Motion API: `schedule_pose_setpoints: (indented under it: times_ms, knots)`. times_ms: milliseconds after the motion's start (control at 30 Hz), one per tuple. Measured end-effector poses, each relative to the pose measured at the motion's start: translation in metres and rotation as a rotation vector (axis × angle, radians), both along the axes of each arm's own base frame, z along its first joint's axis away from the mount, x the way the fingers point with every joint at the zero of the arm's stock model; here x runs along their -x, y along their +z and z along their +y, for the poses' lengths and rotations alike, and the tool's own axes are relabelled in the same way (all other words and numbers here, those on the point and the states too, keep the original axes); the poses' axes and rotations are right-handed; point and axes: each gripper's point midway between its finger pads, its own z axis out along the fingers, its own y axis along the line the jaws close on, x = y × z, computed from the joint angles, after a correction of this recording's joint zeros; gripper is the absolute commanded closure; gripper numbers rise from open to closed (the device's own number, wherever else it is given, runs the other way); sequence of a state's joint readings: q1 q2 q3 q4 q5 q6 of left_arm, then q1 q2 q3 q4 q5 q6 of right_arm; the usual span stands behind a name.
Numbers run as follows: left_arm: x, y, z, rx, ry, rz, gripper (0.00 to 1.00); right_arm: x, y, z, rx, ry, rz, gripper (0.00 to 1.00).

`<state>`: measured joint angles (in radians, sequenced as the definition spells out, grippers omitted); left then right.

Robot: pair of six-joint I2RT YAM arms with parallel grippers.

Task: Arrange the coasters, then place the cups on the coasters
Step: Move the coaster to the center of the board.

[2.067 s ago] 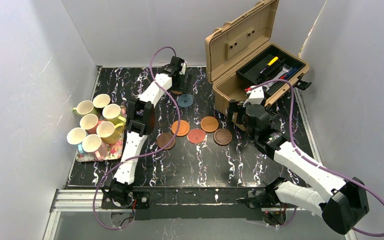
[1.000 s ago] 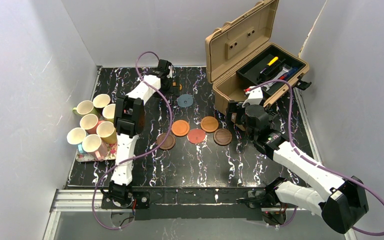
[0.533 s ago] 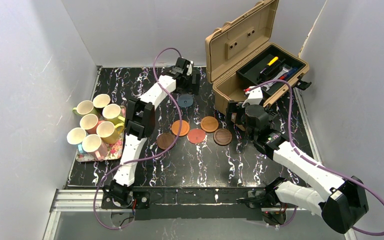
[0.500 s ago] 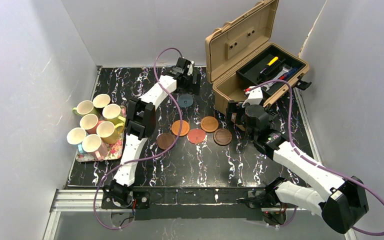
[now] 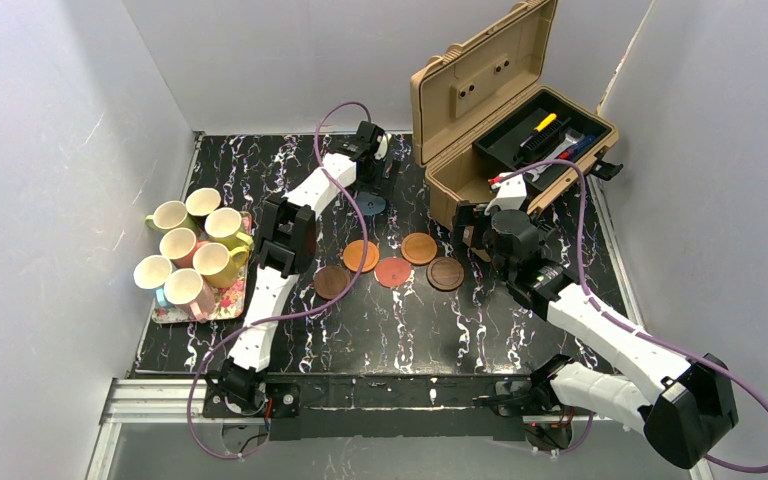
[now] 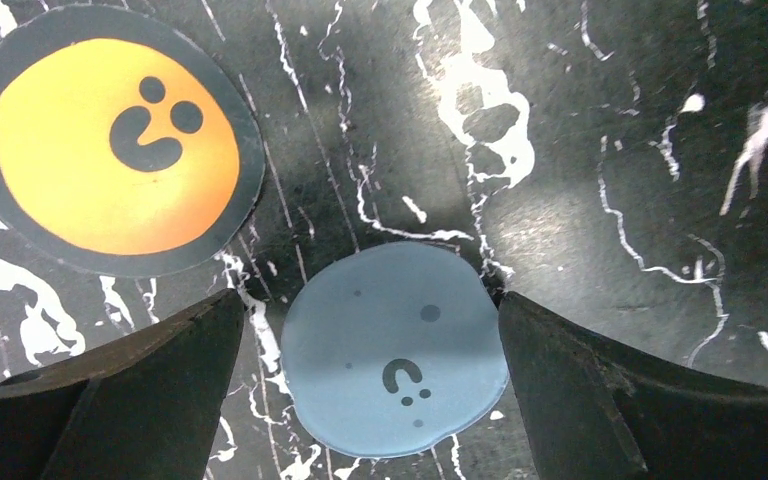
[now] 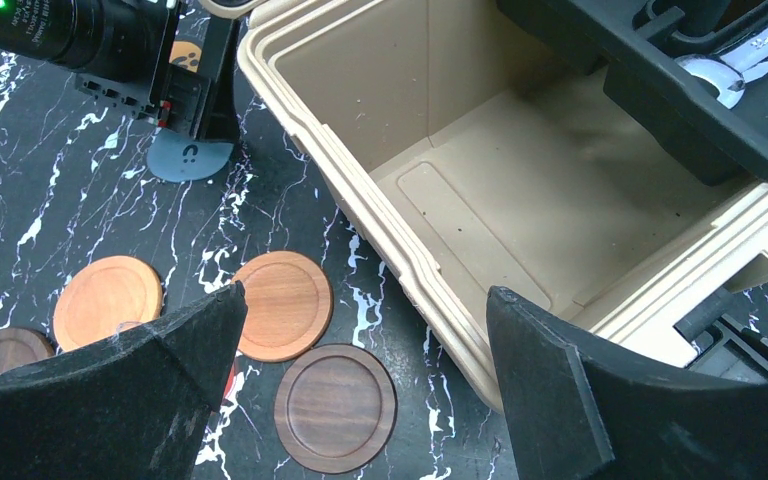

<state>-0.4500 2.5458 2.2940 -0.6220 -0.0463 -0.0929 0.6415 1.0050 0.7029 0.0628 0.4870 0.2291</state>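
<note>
Beside the toolbox [image 5: 480, 100], the left gripper [image 6: 367, 318] has been brought astride the grey-blue coaster [image 6: 396, 352] lying flat on the table [image 5: 400, 320], jaws spread wide and empty; its pickup is judged next.

Seen from above, the left tool [image 5: 372, 186] covers the far part of the grey-blue coaster [image 5: 371, 206] and hides the orange coaster [image 6: 110, 150] entirely. At the right wrist, a finger [image 7: 90, 410] hides most of the red coaster [image 7: 227, 378] and clips the dark coaster [image 7: 0, 350]. The case [image 7: 460, 200] runs off the top and right edges.
</note>
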Motion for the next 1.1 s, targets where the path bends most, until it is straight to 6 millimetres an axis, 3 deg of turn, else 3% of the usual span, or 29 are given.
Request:
schedule_pose_setpoints:
  times_ms: [700,1100]
  knots:
    - [0.019,0.000,0.031,-0.138,-0.020,-0.008,0.24,0.005,0.002,0.000,-0.020,0.012,-0.004,0.01]
    - [0.050,-0.003,0.083,-0.119,0.117,0.065,0.27,0.007,0.007,0.001,-0.047,0.018,-0.011,0.01]
